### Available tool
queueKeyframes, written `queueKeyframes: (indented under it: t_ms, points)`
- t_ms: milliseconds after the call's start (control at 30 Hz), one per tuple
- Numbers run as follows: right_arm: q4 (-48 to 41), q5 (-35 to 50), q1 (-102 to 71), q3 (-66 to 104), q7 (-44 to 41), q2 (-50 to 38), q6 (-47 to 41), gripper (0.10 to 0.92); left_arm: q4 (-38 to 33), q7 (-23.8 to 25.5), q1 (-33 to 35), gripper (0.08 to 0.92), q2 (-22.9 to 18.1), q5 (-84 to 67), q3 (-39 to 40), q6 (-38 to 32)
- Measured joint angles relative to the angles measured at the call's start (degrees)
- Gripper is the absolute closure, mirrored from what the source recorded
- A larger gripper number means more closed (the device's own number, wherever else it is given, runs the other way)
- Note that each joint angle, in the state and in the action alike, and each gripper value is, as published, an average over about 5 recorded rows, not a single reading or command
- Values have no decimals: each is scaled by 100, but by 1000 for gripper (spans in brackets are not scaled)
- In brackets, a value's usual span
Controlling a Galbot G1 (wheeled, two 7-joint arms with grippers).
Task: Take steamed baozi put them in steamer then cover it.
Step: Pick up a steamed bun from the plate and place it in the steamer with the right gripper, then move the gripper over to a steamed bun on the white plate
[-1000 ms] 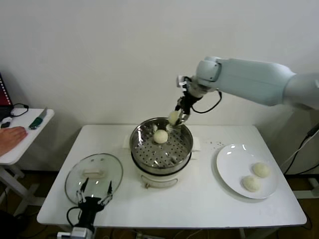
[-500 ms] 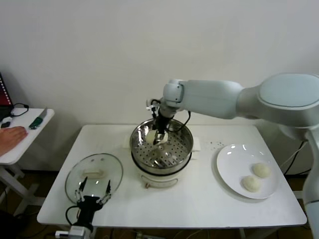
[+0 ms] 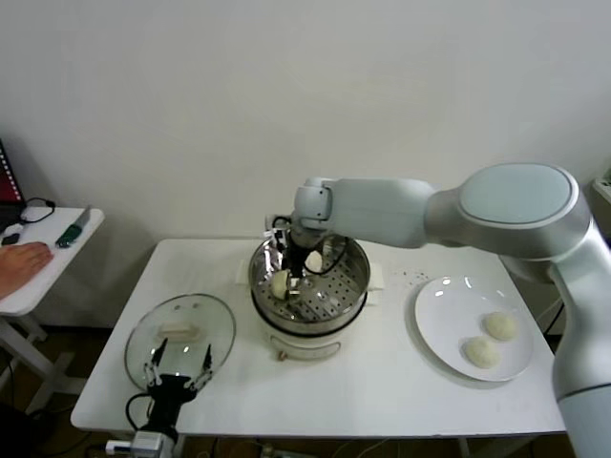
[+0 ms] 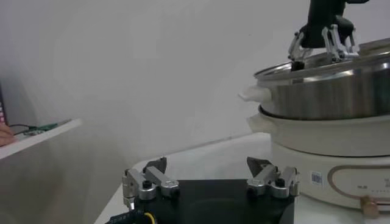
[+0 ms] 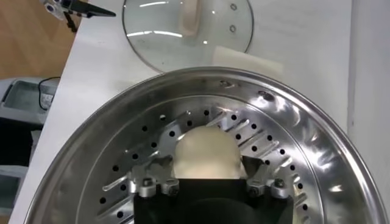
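The steel steamer (image 3: pixel 336 294) stands on its white pot base (image 3: pixel 310 342) at mid-table. My right gripper (image 3: pixel 284 274) reaches down into the basket's left side, opening around a cream baozi (image 3: pixel 279 284). In the right wrist view that baozi (image 5: pixel 206 152) sits between the fingers (image 5: pixel 159 168), on the perforated floor (image 5: pixel 146 152). A second baozi (image 3: pixel 313 260) lies in the basket behind it. Two more baozi (image 3: pixel 499 325) (image 3: pixel 481 352) lie on the white plate (image 3: pixel 441 315). The glass cover (image 3: pixel 179 332) lies flat at the front left. My left gripper (image 3: pixel 179 367) is open and parked at its near edge.
A small side table (image 3: pixel 38 262) stands to the left with a person's hand (image 3: pixel 24 258) and small tools on it. In the left wrist view the steamer (image 4: pixel 329 91) rises to the right of my open left gripper (image 4: pixel 207 173). The wall is close behind the table.
My right arm swung from the steamer's back-right rim to its left side and lowered the held baozi down into the basket. The left arm stayed put.
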Motion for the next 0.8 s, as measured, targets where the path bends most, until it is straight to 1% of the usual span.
queueKeyframes:
  t_ms: [233,433,600,800]
  points:
    - [78,-113,89,52,-103,-88,19,203,-8,0,-1,177,-1,0,2,13]
    - [287,-284,420,-19,-361,-407,156,203,-12,-1,12,177,-6,0,5,22]
    - [616,-468,794,-70,-603,-918,295,203,-29,-1,16,177,-8,1,-4,35]
    - [1149,-871,1165,-119,-856,-1821,431,203,-33,-5,14,177,-4,1,-60,61]
